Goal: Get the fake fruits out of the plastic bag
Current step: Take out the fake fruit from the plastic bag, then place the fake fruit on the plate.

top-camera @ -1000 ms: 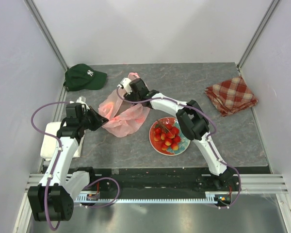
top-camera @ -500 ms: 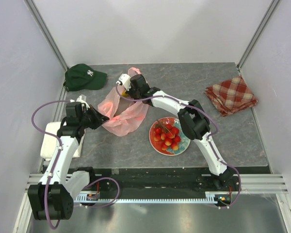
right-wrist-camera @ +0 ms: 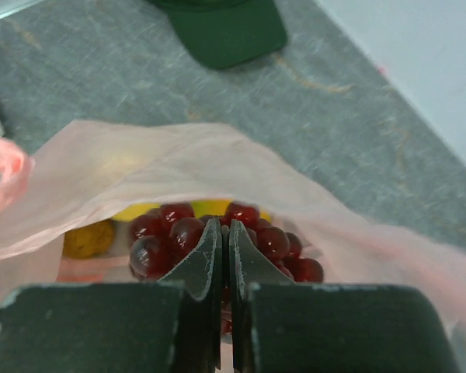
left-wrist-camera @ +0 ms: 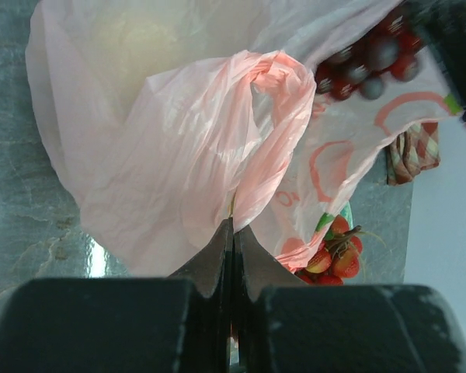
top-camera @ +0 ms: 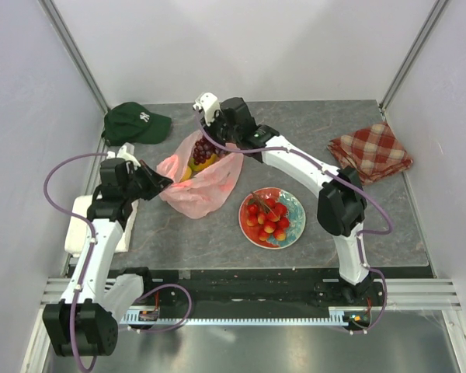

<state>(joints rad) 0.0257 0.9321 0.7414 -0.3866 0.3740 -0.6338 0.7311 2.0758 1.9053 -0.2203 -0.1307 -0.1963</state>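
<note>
My left gripper [top-camera: 163,185] [left-wrist-camera: 233,224] is shut on a fold of the translucent pink plastic bag [top-camera: 206,186] [left-wrist-camera: 179,132] at its left side. At the bag's far mouth my right gripper [top-camera: 210,140] [right-wrist-camera: 224,227] is shut in the middle of the dark purple grape bunch [top-camera: 203,151] [right-wrist-camera: 175,233], which hangs under it above the opening. A yellow lemon [right-wrist-camera: 136,210] and an orange-yellow fruit [right-wrist-camera: 88,238] lie inside the bag below the grapes. The cluster of red berries [top-camera: 267,217] [left-wrist-camera: 334,256] rests on the red plate [top-camera: 293,231].
A green cap [top-camera: 136,123] [right-wrist-camera: 217,27] lies at the back left. A red-checked folded cloth [top-camera: 370,151] sits at the back right. A white block [top-camera: 78,225] lies on the table at its left edge, beside my left arm.
My right gripper has shut on the grape bunch and risen toward the back, drawing it up out of the bag's mouth. The left gripper keeps its hold on the bag.
</note>
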